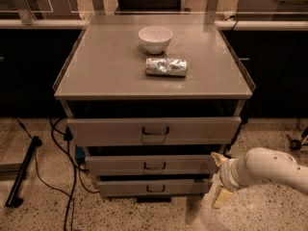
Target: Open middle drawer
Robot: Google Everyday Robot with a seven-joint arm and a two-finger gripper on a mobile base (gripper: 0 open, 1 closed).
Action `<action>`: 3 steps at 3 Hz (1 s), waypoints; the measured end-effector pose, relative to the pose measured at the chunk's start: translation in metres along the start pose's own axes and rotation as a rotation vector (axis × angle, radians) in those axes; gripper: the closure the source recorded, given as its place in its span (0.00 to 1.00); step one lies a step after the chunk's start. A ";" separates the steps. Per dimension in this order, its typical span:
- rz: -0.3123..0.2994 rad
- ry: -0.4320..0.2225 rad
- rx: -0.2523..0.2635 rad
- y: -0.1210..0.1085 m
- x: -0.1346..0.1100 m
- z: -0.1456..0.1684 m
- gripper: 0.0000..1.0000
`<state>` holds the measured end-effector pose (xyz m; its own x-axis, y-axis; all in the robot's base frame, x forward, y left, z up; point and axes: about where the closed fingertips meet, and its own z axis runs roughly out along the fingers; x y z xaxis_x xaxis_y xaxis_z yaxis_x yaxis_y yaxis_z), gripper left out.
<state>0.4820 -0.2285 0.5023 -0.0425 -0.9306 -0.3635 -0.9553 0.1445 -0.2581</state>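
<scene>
The middle drawer is a low grey metal front, second of three in the cabinet, with a small dark wire handle at its centre. It sits nearly flush with the other fronts. My gripper is low at the right, just off the drawer's right end, on a white arm that comes in from the right edge. Its two yellowish fingers stand apart, one above the other, with nothing between them. The gripper is well right of the handle and does not touch it.
The taller top drawer and the narrow bottom drawer lie above and below. A white bowl and a crumpled foil bag lie on the cabinet top. Cables and a black bar lie on the floor at left.
</scene>
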 end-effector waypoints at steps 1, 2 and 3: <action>-0.028 -0.043 0.026 -0.009 -0.011 0.010 0.00; -0.054 -0.074 0.028 -0.020 -0.023 0.025 0.00; -0.062 -0.089 0.019 -0.027 -0.028 0.039 0.00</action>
<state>0.5208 -0.1928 0.4845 0.0435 -0.9046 -0.4240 -0.9495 0.0946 -0.2993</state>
